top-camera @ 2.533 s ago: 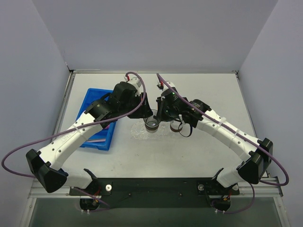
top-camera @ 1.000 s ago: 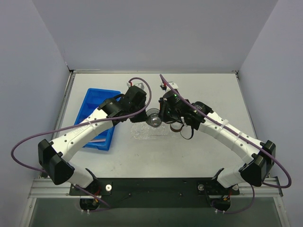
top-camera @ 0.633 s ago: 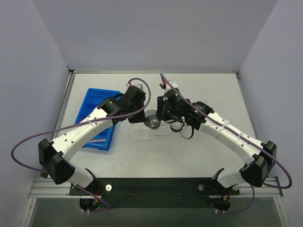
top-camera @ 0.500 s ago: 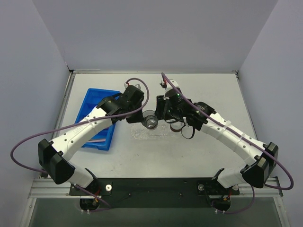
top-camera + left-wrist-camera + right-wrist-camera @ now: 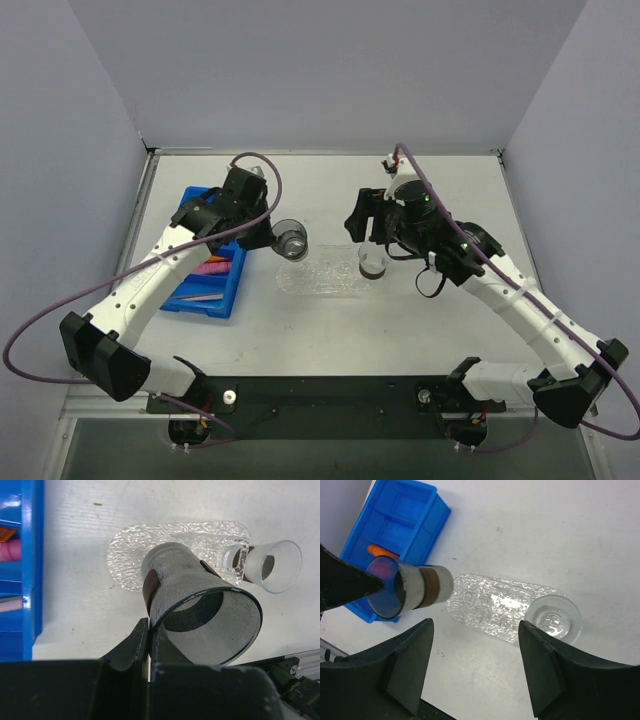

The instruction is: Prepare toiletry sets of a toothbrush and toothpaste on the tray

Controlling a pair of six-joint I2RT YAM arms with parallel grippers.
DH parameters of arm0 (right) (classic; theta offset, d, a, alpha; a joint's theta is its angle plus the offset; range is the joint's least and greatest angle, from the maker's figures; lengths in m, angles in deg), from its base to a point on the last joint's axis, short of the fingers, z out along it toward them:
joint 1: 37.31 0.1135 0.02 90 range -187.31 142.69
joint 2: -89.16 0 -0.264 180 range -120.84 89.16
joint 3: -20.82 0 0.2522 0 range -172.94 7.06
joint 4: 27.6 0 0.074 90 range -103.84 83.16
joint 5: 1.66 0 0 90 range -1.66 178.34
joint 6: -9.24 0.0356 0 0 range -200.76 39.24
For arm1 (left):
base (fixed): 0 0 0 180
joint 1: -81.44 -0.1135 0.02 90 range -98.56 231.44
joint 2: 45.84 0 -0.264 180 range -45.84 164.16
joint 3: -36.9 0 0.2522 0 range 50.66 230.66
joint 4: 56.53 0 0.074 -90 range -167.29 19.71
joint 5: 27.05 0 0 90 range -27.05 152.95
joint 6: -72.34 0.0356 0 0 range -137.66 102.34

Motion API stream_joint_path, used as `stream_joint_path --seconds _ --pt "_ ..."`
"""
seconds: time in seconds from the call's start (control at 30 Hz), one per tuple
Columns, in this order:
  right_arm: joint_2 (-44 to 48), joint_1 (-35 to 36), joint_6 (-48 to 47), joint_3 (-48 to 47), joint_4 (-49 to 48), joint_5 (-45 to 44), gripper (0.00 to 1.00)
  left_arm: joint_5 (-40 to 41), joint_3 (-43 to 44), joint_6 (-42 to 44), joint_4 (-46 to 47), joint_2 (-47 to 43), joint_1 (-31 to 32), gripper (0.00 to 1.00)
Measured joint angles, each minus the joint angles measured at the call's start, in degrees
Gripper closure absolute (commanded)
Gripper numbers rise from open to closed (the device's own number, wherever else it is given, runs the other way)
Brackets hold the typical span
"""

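Bench (image 5: 330, 330): carries everything; both arms reach in from its near edge.
Blue bin (image 5: 190, 262): stands by the bench's left edge, with all the set items in its compartments.
Tray (image 5: 318, 279): lies flat in the middle of the bench, long side running left to right. There is no toothbrush or toothpaste on it.
Left gripper (image 5: 149, 630): fingers pressed together on the wall of the held cup at its rim. It hangs above the bench between the bin and the tray's left end.
Right gripper (image 5: 475, 630): fingers spread wide with nothing between them, raised over the tray's far right part.
Held cup (image 5: 200, 615): clear with a dark band near its bottom, tipped on its side in the air, off the tray.
Standing cup (image 5: 373, 263): upright at the tray's right end. I cannot tell whether it is on the rim or just against it.
Toothpaste: the magenta tube (image 5: 212, 268) and the orange tube (image 5: 379, 550) both lie in the bin.
Toothbrush (image 5: 205, 297): pale pink stick, lying in the bin's near compartment.
Done: judging by the layout, nothing of a set is placed. At most one cup is being cleared away.
Left: probably move the standing cup, then carry brush and paste from the bin to the tray for each set.
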Motion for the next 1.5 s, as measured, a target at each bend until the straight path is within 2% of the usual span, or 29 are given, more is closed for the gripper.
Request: stream_joint_path --seconds 0.17,0.27,0.73,1.1,1.5 --pt "5.1 -6.2 1.0 4.0 -0.2 1.1 0.35 -3.3 -1.9 4.0 -0.2 -1.7 -5.7 1.0" --pt "7.0 -7.6 1.2 6.1 0.1 1.4 0.35 -5.3 -3.4 6.3 -0.2 -1.7 -6.9 1.0" --pt "9.1 -7.9 1.5 8.2 0.0 1.7 0.36 -10.6 -8.1 12.3 3.3 1.9 -7.1 1.0" --pt "9.2 -8.0 1.5 8.5 0.0 1.7 0.36 -10.4 -8.1 12.7 6.8 8.1 -7.0 1.0" --pt "9.0 -8.7 1.4 8.5 0.0 1.7 0.36 -8.7 -8.1 12.5 8.1 9.6 -6.3 1.0"
